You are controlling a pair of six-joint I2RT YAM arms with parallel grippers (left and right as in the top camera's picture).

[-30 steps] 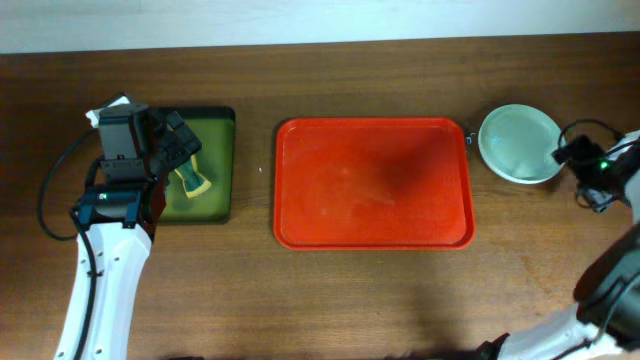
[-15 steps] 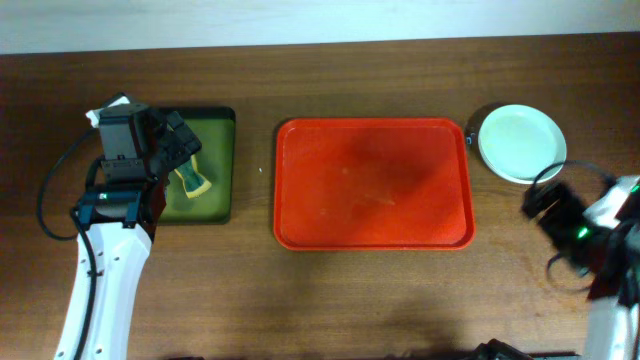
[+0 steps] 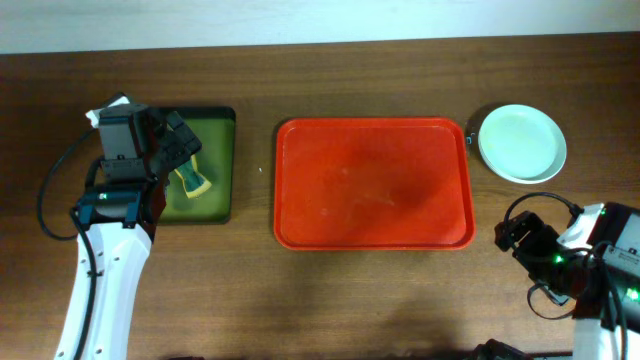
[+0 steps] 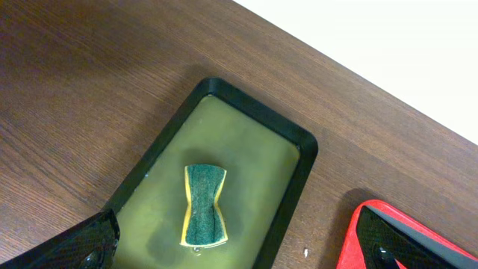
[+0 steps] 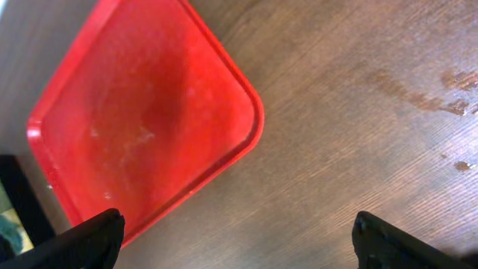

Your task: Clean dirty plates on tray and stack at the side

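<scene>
The red tray [image 3: 372, 182] lies empty in the middle of the table, with faint smears on it; its corner also shows in the right wrist view [image 5: 142, 119]. The plates [image 3: 521, 143] sit stacked on the table right of the tray, a pale mint-green one on top. My right gripper [image 3: 520, 236] is open and empty over bare wood in front of the tray's right corner [image 5: 239, 243]. My left gripper [image 3: 182, 148] is open and empty above the dark green tray, over a green-and-yellow sponge [image 4: 204, 204].
The small dark green tray [image 4: 299, 142] stands at the left, holding liquid and the sponge [image 3: 191, 179]. A white piece is part of the left arm. Wet marks [image 5: 448, 82] show on the wood near the right gripper.
My right arm has pulled away from the plate stack, moving toward the front edge and a little left. The plates stay put. The left arm has not moved.
</scene>
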